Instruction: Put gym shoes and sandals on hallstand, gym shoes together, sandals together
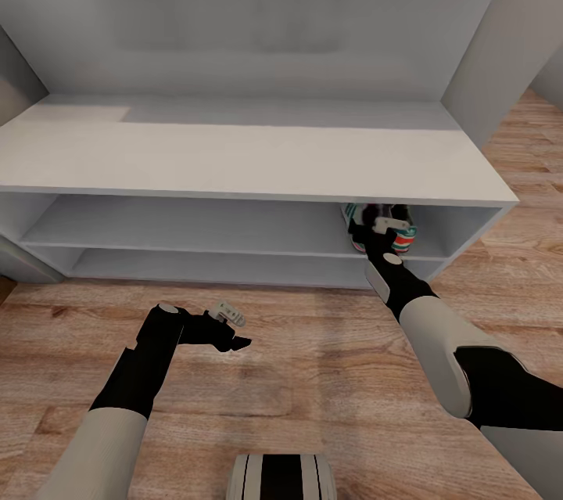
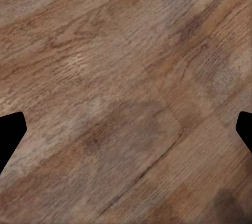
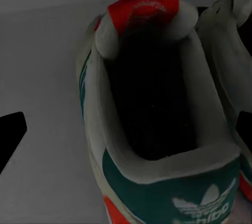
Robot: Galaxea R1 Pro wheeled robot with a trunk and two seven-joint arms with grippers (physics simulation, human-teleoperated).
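On the hallstand's [image 1: 258, 152] upper open shelf, at its right end, two gym shoes [image 3: 157, 113] sit side by side, heels outward. Right gripper [image 1: 383, 238] reaches under the flat top to them, fingers apart just behind one heel. Left gripper [image 1: 234, 332] hovers over the corridor floor [image 2: 115, 77], fingers spread, empty.

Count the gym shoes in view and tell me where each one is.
2. One gym shoe sits on the hallstand's upper shelf, directly ahead of the right gripper. The second gym shoe is right beside it, cut off at the right wrist view's edge.
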